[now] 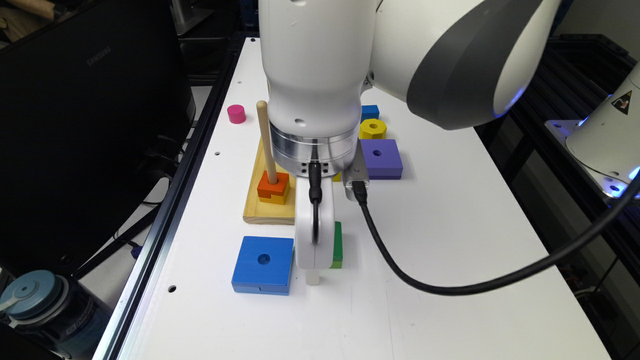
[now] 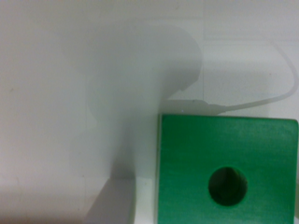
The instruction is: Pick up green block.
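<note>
Down in the near left corner of the exterior view sits a bottle with a blue-grey lid, off the white table. On the table, the blue block lies flat, hole up, and just to its right the gripper hangs low over the surface, a pale fingertip almost at the tabletop. The green block peeks out from behind the gripper's right side, right against it in this view, on the table. Up close in the wrist view, the green block lies flat with its round hole facing up, white table around its edges and the gripper's shadow falling beside it. The jaws are apart.

The arm comes straight down, wrist vertical, a black cable looping off to the right. Beyond it, a wooden peg base holds an orange block on its dowel. Farther right sit a purple block, a yellow hexagon, and a pink cylinder far left.
</note>
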